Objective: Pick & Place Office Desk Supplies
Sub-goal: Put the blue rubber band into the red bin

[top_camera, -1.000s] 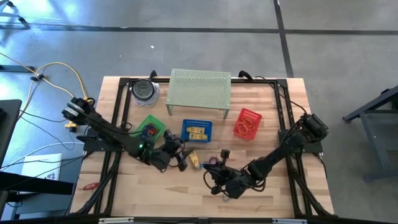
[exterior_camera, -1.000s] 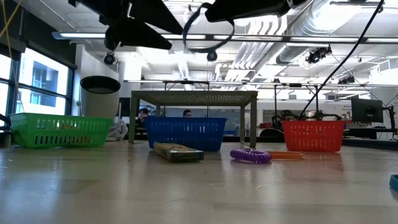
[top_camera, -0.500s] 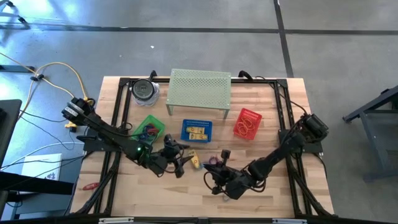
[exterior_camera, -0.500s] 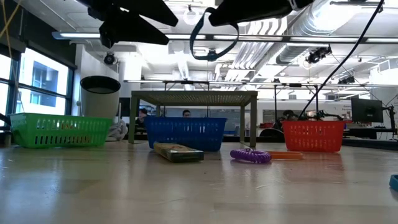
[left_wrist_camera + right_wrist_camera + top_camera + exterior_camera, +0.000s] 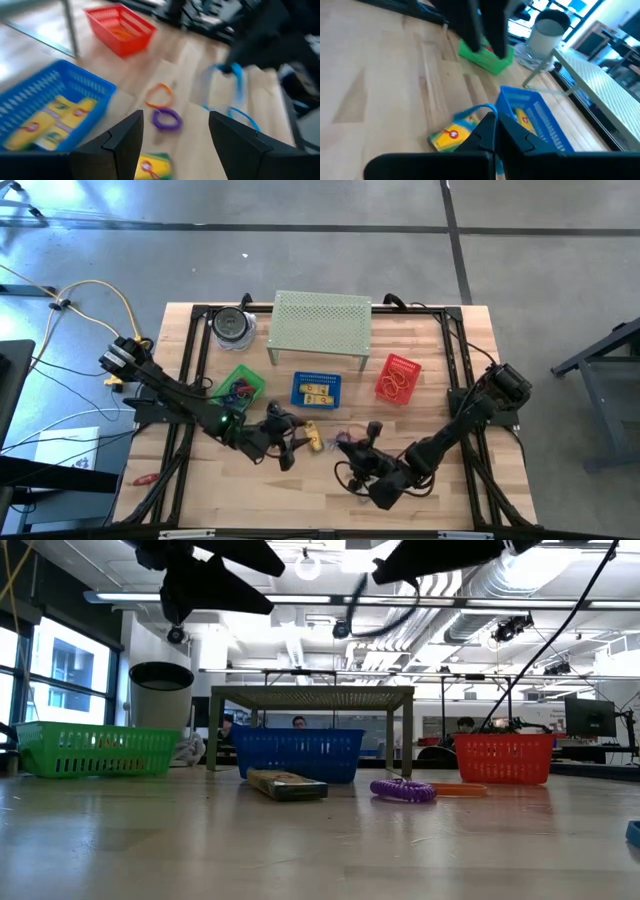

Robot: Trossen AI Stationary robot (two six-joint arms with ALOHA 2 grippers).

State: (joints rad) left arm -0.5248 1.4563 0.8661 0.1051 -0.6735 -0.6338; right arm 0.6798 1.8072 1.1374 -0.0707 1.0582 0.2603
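Observation:
My right gripper [image 5: 362, 444] hangs above the table's middle front, shut on a thin blue loop [image 5: 236, 85], which also shows blurred high in the low view [image 5: 385, 620]. My left gripper [image 5: 175, 145] stands open and holds nothing, a little to the left [image 5: 288, 442], above a yellow block [image 5: 313, 437]. The block lies flat on the wood [image 5: 287, 784]. A purple loop [image 5: 166, 119] and an orange loop [image 5: 159, 95] lie flat on the table beyond it. My right gripper pinches the blue loop's band [image 5: 479, 111] between its two shut fingers, right at their tips. The fingers come slanting down from the table's near right. The loop is lifted clear of the table and dangles from the fingertips.
A green basket [image 5: 240, 387], a blue basket [image 5: 316, 389] with yellow blocks and a red basket [image 5: 397, 378] with orange loops stand in a row. Behind them stand a green perforated shelf [image 5: 321, 328] and a round container [image 5: 232, 325]. Bare wood lies along the near edge.
My right gripper has gone a little toward the table's right and far side and turned, staying shut. The blue loop has swung with it, clear of the table. My left gripper has turned away from the green basket toward the table's middle, still open.

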